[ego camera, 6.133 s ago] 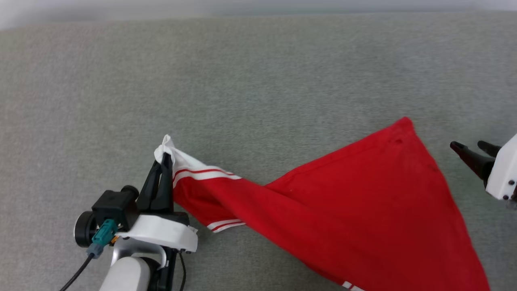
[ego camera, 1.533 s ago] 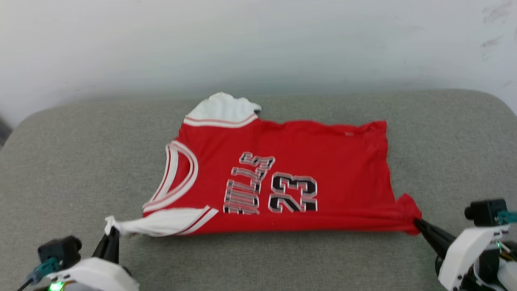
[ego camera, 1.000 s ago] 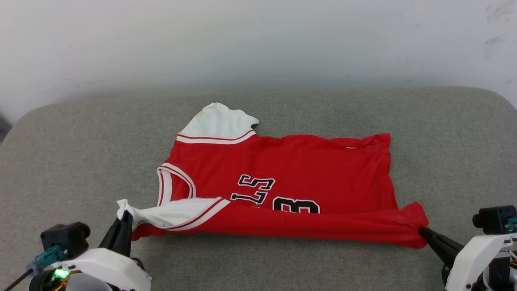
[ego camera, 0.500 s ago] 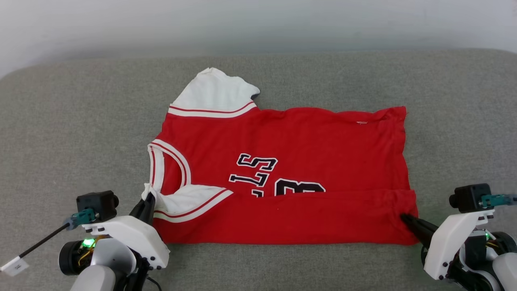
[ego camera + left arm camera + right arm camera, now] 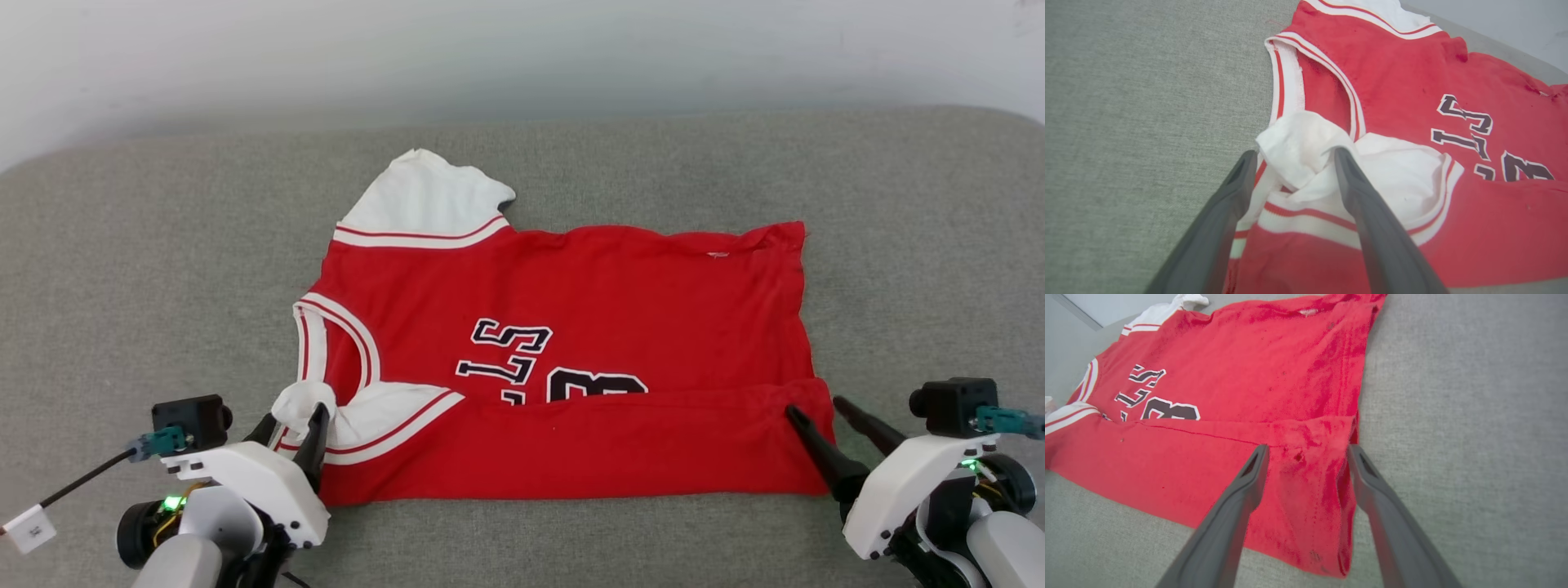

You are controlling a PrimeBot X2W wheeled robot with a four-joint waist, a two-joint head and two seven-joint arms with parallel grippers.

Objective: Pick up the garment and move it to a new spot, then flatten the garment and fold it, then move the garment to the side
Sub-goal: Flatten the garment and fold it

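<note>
While its two long, dark, tapering fingers stood apart, the left gripper point(image 5: 1292, 160) straddled a crumpled knot of white sleeve point(image 5: 1298, 151). The knot was soft and puckered, and lay loose between the smooth matte blades. Just past its tips curved the striped collar point(image 5: 1286, 77), white ribbing lined with thin red.

The right gripper point(image 5: 1307, 451) was spread as well and clamped on nothing. One finger lay over red cloth and the other at the hem's edge, with the folded corner between them.

From one gripper across to the other stretched the garment point(image 5: 571, 310), a red jersey-knit shirt lying flat and slightly rumpled on a grey, coarsely woven cushion point(image 5: 122, 286). Its edge nearest both grippers was turned over into a long plain red band. That band covered the lower part of the black, white-outlined lettering point(image 5: 506, 359) and number.

Farther beyond the left gripper, the other sleeve point(image 5: 424, 200) spread out white, with red-and-white trim at its seam. Past the cushion's rounded far edge rose a pale, smooth wall point(image 5: 522, 49).
</note>
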